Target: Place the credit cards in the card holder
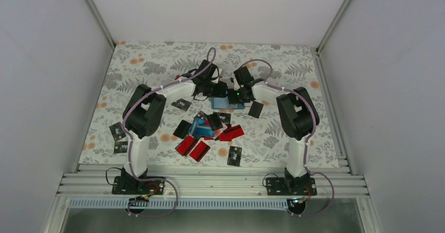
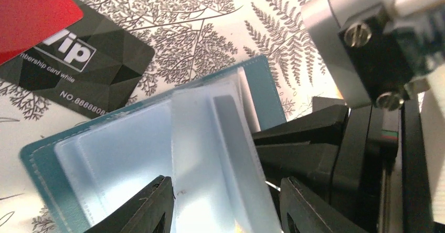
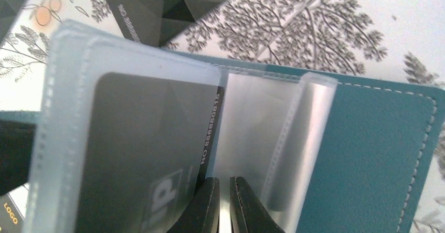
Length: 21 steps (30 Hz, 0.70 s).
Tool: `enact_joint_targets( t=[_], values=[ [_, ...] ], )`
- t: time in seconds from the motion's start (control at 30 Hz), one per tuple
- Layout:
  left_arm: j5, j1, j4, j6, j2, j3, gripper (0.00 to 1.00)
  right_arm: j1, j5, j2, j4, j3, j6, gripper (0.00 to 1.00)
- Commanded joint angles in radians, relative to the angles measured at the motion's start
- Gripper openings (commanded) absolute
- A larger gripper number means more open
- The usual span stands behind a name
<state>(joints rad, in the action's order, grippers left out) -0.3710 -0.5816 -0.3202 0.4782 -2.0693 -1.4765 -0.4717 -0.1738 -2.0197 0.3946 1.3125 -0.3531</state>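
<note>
The teal card holder lies open at the table's middle, and both grippers meet over it. In the right wrist view its cover is spread flat and a black credit card sits inside a clear sleeve. My right gripper is slightly open and opening beside that card. In the left wrist view my left gripper has its jaws wide apart, with a raised clear sleeve standing between them. A black VIP card and a red card lie just beyond the holder.
Loose red cards, black cards and blue cards lie scattered in front of the holder. Two more black cards lie near the left arm. The right arm's black body crowds the left gripper's right side.
</note>
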Motion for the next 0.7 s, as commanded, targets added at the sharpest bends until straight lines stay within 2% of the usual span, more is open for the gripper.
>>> enact_joint_targets(
  t=[0.0, 0.3, 0.67],
  values=[
    [-0.012, -0.012, 0.000, -0.019, -0.024, -0.045, 0.52, 0.016, -0.011, 0.062, 0.059, -0.030, -0.019, 0.10],
    [-0.019, -0.020, -0.032, -0.034, -0.069, -0.105, 0.52, 0.045, -0.029, 0.128, 0.072, -0.057, -0.033, 0.17],
    [-0.016, -0.043, -0.060, -0.036, -0.101, -0.161, 0.52, 0.094, -0.056, 0.238, 0.033, -0.145, -0.050, 0.19]
  ],
)
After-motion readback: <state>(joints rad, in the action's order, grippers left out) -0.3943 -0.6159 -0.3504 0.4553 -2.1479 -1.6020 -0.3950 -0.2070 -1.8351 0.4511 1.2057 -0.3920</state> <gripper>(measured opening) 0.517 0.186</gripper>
